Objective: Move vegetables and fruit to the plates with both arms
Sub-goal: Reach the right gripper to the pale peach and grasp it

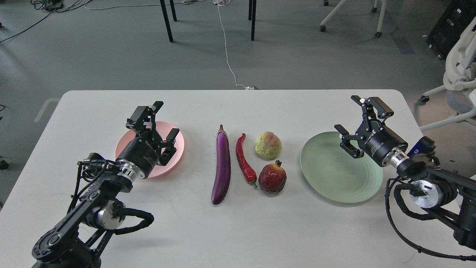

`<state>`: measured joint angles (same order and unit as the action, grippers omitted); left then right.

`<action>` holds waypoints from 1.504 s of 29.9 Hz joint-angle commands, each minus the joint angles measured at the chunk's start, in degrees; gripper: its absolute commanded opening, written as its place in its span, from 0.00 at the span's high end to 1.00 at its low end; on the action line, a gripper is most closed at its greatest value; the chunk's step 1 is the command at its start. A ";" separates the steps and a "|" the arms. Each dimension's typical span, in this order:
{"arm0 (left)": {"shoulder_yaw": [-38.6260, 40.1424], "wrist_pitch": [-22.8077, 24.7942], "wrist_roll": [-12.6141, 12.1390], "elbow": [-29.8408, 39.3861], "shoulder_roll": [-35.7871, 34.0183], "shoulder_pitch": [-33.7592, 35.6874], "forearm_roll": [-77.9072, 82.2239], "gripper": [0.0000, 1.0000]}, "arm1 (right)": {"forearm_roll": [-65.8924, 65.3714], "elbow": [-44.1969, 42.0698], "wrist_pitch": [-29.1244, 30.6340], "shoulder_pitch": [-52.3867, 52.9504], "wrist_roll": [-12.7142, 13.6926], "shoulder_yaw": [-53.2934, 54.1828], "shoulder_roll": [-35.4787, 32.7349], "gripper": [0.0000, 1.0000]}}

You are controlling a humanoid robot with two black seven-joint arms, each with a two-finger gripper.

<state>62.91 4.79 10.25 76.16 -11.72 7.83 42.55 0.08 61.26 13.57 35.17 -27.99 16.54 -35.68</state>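
A long purple eggplant (222, 166) lies lengthwise at the table's middle. Just right of it lies a curved red chili pepper (245, 160). A bumpy yellow-green fruit (268, 144) sits further right, with a dark red pomegranate-like fruit (272, 177) in front of it. The pink plate (178, 143) is at the left, partly covered by my left gripper (160, 121), which hovers over it open and empty. The pale green plate (336, 171) is at the right. My right gripper (362, 118) stands open and empty above that plate's far right rim.
The white table (238, 230) ends at a far edge with grey floor beyond. A white cable (227, 52), table legs and chair bases are on the floor behind.
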 commanded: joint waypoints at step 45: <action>-0.24 1.80 0.12 5.23 -2.52 -0.44 -2.21 0.01 | -49.82 -20.47 -10.93 47.46 -0.01 -72.09 34.71 0.01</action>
<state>62.76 6.59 10.37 81.39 -14.30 7.38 40.35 -49.67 42.37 3.38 84.10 -28.00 -55.24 -2.05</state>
